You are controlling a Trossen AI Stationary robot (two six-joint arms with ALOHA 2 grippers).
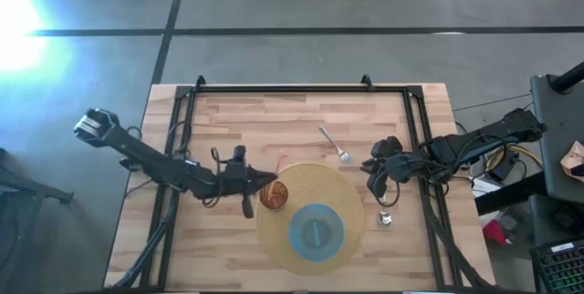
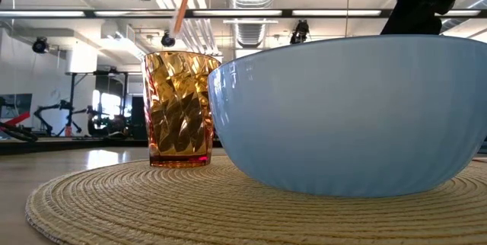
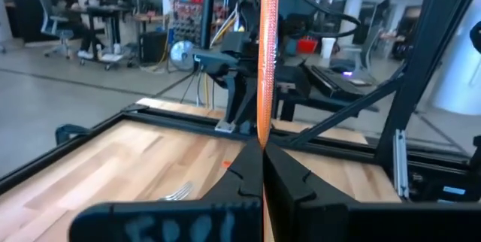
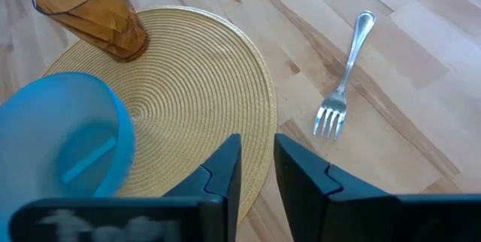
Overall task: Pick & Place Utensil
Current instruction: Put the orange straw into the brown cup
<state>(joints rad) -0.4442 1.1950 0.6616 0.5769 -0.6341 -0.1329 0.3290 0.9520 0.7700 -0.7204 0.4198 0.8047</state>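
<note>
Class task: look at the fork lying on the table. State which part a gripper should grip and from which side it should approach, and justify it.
Grip the fork at mid-handle, coming straight down from above with the fingers across the handle. It lies flat on the bare wood beside the placemat, and the handle is slim and straight with room on both sides, while the tines are wider and uneven. The right gripper is nearest.
</note>
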